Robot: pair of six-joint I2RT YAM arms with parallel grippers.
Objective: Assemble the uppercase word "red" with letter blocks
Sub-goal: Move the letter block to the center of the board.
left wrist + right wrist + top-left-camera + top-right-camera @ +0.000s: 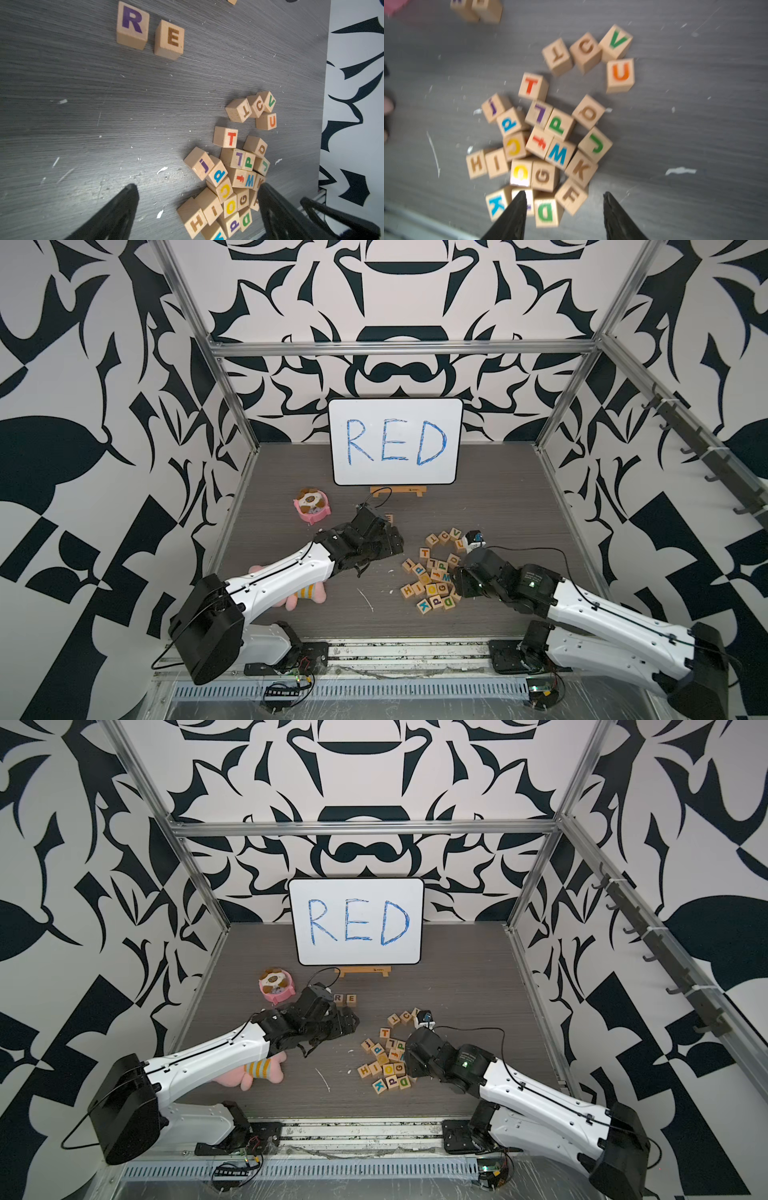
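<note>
Letter blocks (556, 153) lie heaped; R (132, 25) and E (170, 39) stand side by side; green D (546, 212) sits wedged at the heap's edge under our right gripper (564, 193), jaws wide and empty like the left gripper (197, 185); we fear crowding neighbours invite a double grab.

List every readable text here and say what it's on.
"RED": blue handwriting on the whiteboard.
"R": purple, on the R block.
"E": brown, on the E block beside it.
"D": green, on the D block at the edge of the pile.
"T", "C", "V", "U", "L", "P", "J", "W", "K", "G", "F", "H": single blocks in the pile.
Easel label: too small to read.
</note>
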